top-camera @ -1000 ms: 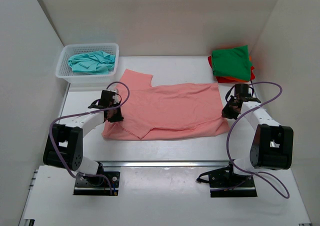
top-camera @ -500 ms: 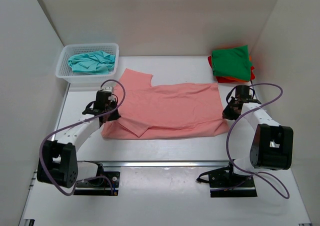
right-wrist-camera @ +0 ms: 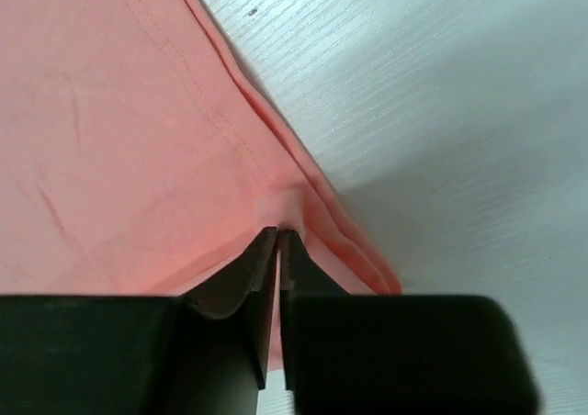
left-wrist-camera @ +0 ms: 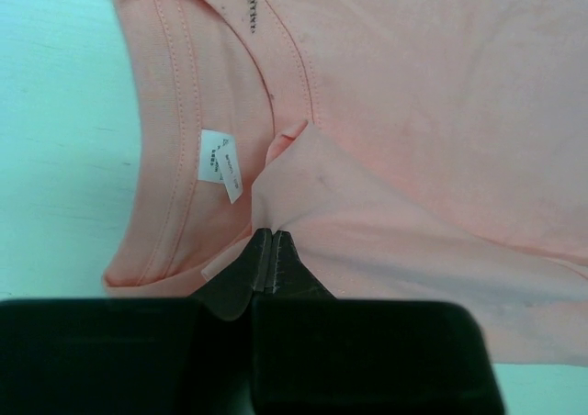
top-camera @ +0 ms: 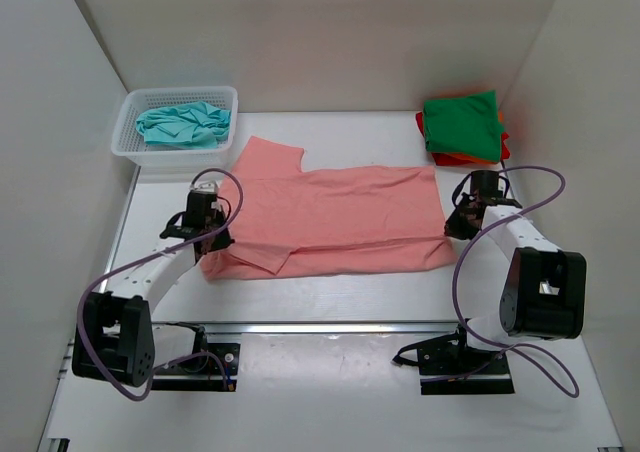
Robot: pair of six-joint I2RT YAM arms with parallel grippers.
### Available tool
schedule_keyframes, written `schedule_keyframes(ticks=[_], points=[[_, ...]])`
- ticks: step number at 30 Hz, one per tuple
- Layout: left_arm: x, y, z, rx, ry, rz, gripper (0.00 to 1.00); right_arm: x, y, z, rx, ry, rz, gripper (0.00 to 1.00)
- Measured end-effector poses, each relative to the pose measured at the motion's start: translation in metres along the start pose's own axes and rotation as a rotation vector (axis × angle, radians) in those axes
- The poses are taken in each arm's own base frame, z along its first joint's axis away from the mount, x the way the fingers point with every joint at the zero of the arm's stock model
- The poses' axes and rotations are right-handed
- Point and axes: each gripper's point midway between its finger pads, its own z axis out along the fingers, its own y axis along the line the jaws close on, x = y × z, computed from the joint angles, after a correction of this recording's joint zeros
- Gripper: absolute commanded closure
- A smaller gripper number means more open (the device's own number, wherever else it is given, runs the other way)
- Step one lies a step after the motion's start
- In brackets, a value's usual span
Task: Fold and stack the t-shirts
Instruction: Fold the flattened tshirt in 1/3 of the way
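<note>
Nearest, we see left fingers [left-wrist-camera: 267, 250] pressed together on raised fold of salmon pink t-shirt [top-camera: 340, 217], just beside collar [left-wrist-camera: 173, 112] and its white label [left-wrist-camera: 220, 162]. Across desk [top-camera: 330, 292], right fingers [right-wrist-camera: 265, 250] likewise clamp doubled hem [right-wrist-camera: 262, 130] at shirt's right edge, near corner. Shirt lies spread mid-desk, near-left part folded over. Farther back, left: white mesh basket [top-camera: 128, 148] holds crumpled teal t-shirt [top-camera: 183, 124]. Far right corner: green t-shirt [top-camera: 462, 122] folded atop stack, red-orange cloth [top-camera: 468, 159] beneath.
</note>
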Motion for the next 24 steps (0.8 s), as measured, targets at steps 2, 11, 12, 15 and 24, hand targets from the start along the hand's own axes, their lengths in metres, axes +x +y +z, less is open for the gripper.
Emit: schedule_keyframes(ticks=[2, 11, 12, 15, 24], points=[[-0.002, 0.002, 0.001, -0.006, -0.004, -0.001, 0.62, 0.001, 0.000, 0.001, 0.003, 0.003, 0.001, 0.63], [-0.060, -0.003, -0.010, -0.038, -0.113, 0.006, 0.53, -0.002, 0.001, -0.003, 0.082, -0.038, -0.123, 0.01], [-0.069, -0.011, -0.013, -0.023, -0.132, 0.019, 0.54, -0.003, 0.009, -0.005, 0.070, -0.049, -0.148, 0.01], [-0.068, -0.031, -0.020, 0.028, -0.149, 0.056, 0.58, 0.000, 0.033, -0.009, 0.017, -0.064, -0.219, 0.01], [0.055, -0.015, 0.015, -0.004, 0.146, 0.068, 0.67, 0.066, 0.036, 0.003, -0.061, 0.051, -0.285, 0.01]])
